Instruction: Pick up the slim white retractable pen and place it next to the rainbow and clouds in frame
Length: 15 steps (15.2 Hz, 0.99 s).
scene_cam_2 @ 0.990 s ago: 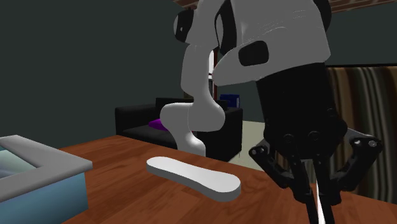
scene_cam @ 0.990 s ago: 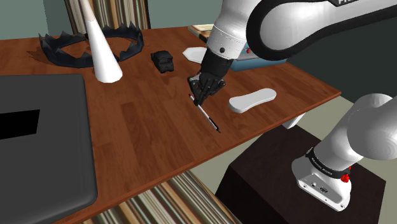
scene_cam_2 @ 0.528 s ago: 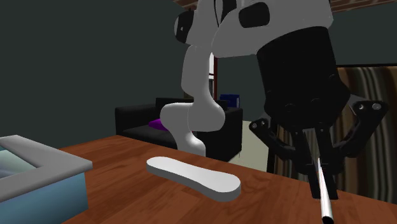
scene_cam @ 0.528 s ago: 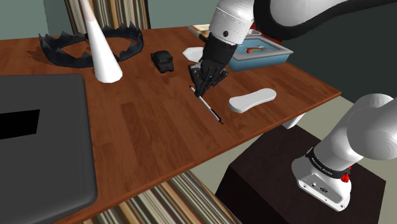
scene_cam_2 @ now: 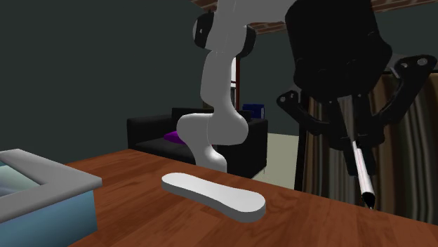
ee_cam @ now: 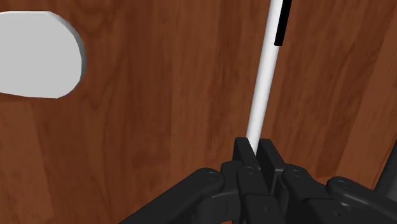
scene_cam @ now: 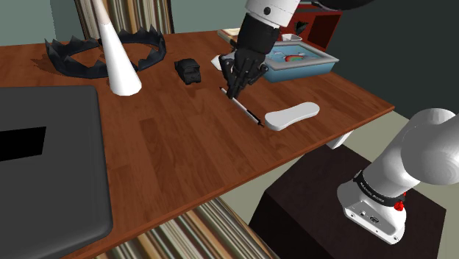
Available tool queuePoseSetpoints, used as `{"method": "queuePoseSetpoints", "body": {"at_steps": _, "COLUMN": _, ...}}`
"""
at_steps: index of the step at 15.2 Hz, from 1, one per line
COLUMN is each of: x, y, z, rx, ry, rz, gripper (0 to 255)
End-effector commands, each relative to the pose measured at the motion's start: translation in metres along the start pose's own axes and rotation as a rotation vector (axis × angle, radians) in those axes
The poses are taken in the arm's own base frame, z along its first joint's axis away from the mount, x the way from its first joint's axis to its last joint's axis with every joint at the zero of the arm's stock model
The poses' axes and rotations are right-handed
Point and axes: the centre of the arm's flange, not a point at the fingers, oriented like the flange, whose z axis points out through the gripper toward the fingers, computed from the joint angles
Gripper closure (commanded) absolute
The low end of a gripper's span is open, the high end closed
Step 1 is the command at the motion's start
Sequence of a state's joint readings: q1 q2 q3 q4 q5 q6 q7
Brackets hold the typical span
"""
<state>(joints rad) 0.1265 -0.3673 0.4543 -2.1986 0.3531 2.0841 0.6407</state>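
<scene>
My black gripper [scene_cam: 237, 87] is shut on one end of the slim white pen [scene_cam: 248, 112], which hangs slanted above the brown wooden table [scene_cam: 176, 147]. In the wrist view the fingertips [ee_cam: 247, 150] clasp the pen [ee_cam: 263, 83], whose black clip points away from the hand. The second exterior view has the pen [scene_cam_2: 363, 175] dangling below the gripper [scene_cam_2: 351, 139], its tip off the tabletop. The light blue frame with the rainbow picture [scene_cam: 303, 60] lies just beyond the gripper, toward the table's far right corner in the shoulder view.
A flat white oblong piece [scene_cam: 293, 115] lies close by the pen's lower tip. A small black object [scene_cam: 190, 70], a white cone [scene_cam: 118, 55] and a spiked black ring [scene_cam: 73, 55] stand further left. A dark grey slab [scene_cam: 44, 162] covers the near left.
The gripper has risen with the pen and moved toward the blue frame; the pen's tip has left the table.
</scene>
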Motion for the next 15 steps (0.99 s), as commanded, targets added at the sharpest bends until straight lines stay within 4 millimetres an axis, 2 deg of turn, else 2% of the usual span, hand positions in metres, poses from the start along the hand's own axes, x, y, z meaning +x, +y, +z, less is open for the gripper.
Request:
{"method": "queuePoseSetpoints", "body": {"at_steps": 1, "x": 0.001, "y": -0.003, "z": -0.010, "rx": 0.000, "ry": 0.000, "rz": 0.000, "gripper": 255}}
{"method": "queuePoseSetpoints", "body": {"at_steps": 9, "x": 0.004, "y": -0.014, "z": -0.050, "rx": 0.000, "ry": 0.000, "rz": 0.000, "gripper": 255}}
{"method": "queuePoseSetpoints", "body": {"at_steps": 10, "x": 0.004, "y": -0.015, "z": -0.051, "rx": 0.000, "ry": 0.000, "rz": 0.000, "gripper": 255}}
{"method": "queuePoseSetpoints", "body": {"at_steps": 15, "x": -0.008, "y": 0.048, "z": -0.069, "rx": 0.000, "ry": 0.000, "rz": 0.000, "gripper": 255}}
